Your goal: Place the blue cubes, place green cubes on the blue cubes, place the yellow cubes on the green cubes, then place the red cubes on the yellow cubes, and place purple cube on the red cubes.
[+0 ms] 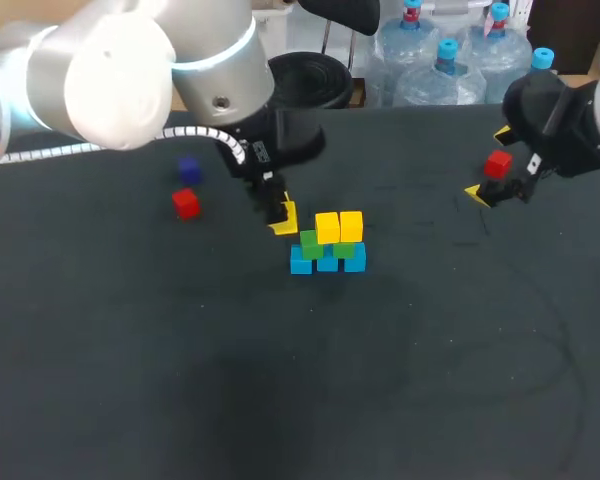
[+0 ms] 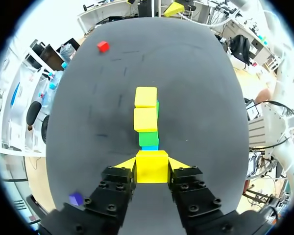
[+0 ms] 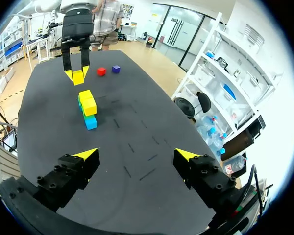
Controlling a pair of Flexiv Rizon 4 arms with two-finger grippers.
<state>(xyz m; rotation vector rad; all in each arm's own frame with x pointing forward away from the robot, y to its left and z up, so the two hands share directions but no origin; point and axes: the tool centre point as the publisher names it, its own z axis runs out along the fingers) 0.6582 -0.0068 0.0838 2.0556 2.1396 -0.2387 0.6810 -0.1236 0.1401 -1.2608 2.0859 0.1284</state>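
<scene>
Yellow cube (image 2: 151,167) (glossy) clamped in left end effector (image 2: 152,164), right end effector (image 3: 136,154) spread, empty.

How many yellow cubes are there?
3 yellow cubes: two on top of the stack, one held in the left gripper beside it. None seem hidden.

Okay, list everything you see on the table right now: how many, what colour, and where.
table: one, black, under everything.
blue cubes: three, blue, in a row near the middle, the stack's bottom layer.
green cubes: at least two showing, green, on the blue cubes.
yellow cubes: three, yellow, two on the green cubes and one held close beside the stack.
red cubes: two, red, one left of the stack, one at the right side.
purple cube: one, purple, just beyond the left red one.
left gripper: shut on the third yellow cube.
right gripper: open, empty, over the right side.
</scene>
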